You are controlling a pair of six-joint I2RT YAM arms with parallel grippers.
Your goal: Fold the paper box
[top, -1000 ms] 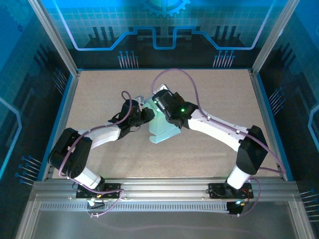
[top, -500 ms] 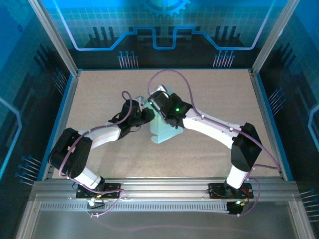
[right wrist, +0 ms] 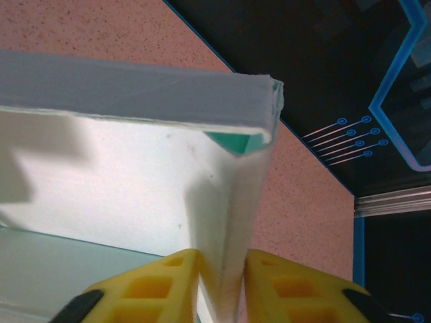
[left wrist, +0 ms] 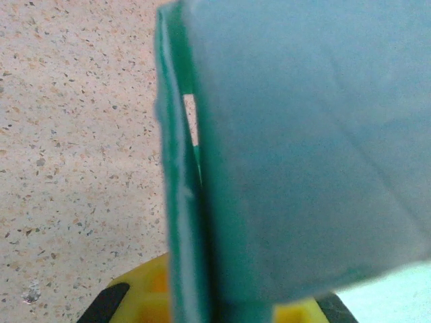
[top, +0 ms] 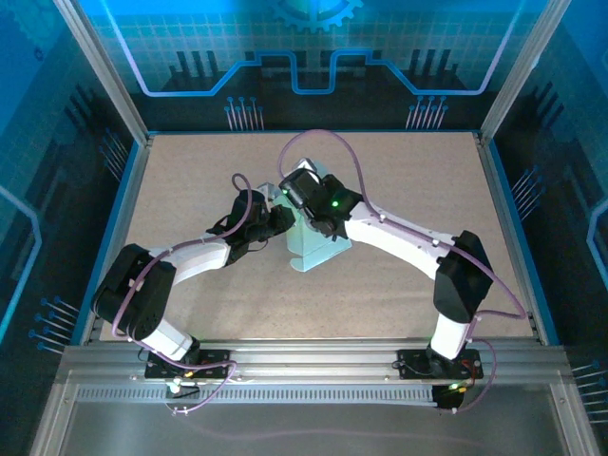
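The paper box (top: 312, 245), pale mint card partly folded, stands near the middle of the table between both grippers. My left gripper (top: 282, 218) holds its left side; in the left wrist view the card (left wrist: 283, 155) runs edge-on down between the yellow fingers (left wrist: 145, 299). My right gripper (top: 296, 190) grips the box's far upper part. In the right wrist view a folded flap (right wrist: 232, 222) is pinched between the two yellow fingers (right wrist: 161, 282), and a long panel (right wrist: 135, 87) crosses above it.
The speckled tan table (top: 408, 180) has open room on all sides of the box. Blue rails (top: 513, 228) and aluminium posts edge the table. A dark backdrop with blue lines (right wrist: 350, 81) lies beyond the far edge.
The right gripper has barely moved, but its fingers are a little wider apart. The left arm has stayed in place.
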